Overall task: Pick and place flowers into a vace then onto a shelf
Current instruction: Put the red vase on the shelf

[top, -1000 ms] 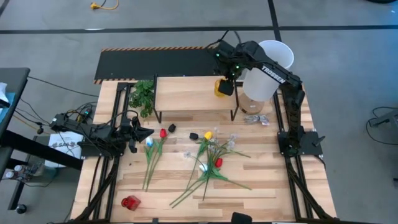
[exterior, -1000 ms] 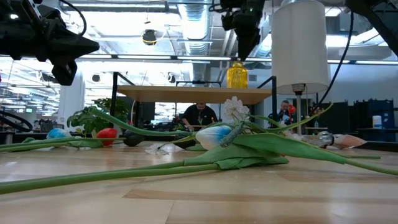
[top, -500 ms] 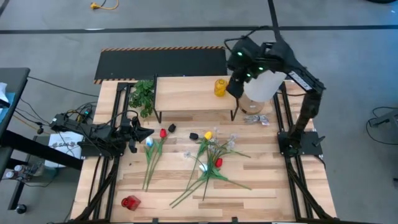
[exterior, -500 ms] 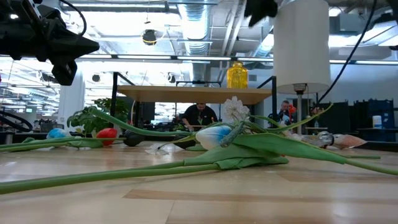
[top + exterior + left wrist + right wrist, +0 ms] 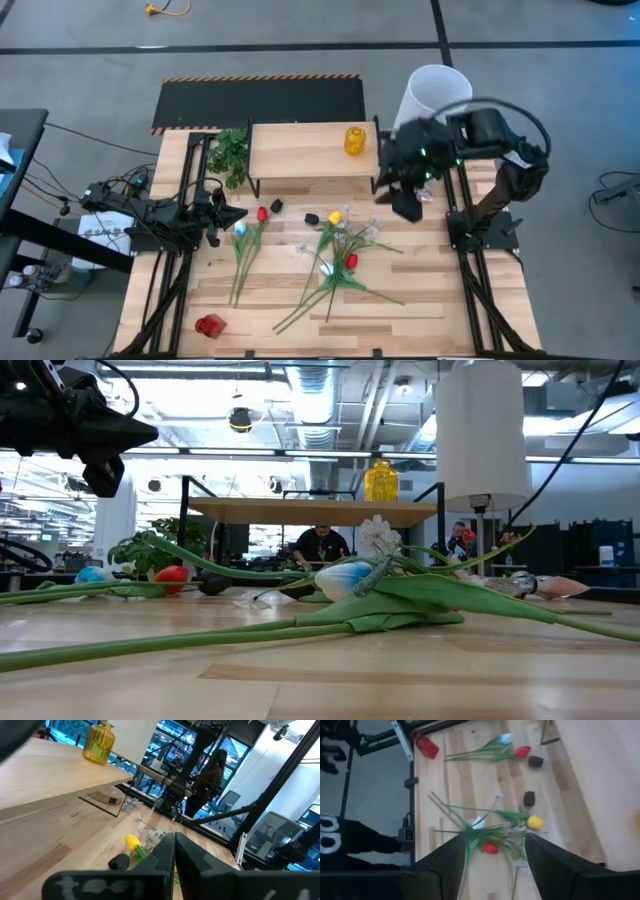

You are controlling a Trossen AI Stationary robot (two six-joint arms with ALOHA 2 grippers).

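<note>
Above the table's right side, the right gripper (image 5: 408,200) hangs spread and empty, seemingly drawing back from the shelf.
The flowers lie loose mid-table, green stems crossing; the yellow vase (image 5: 355,140) stands empty on the shelf (image 5: 300,150). Next: descend, rest at the table's right edge. Left gripper (image 5: 225,216) waits clenched, empty.

Bright, even overhead light gives only faint shadows on the table (image 5: 400,320) in the high view. In the low view, ceiling lights at 12 o'clock glare white; the near boards and stems at 6 o'clock are soft. The right wrist view is motion-blurred throughout, the flowers (image 5: 492,830) smeared. In the left wrist view, windows at 1 o'clock glow blue, and the near fingers (image 5: 172,862) are out of focus.
</note>
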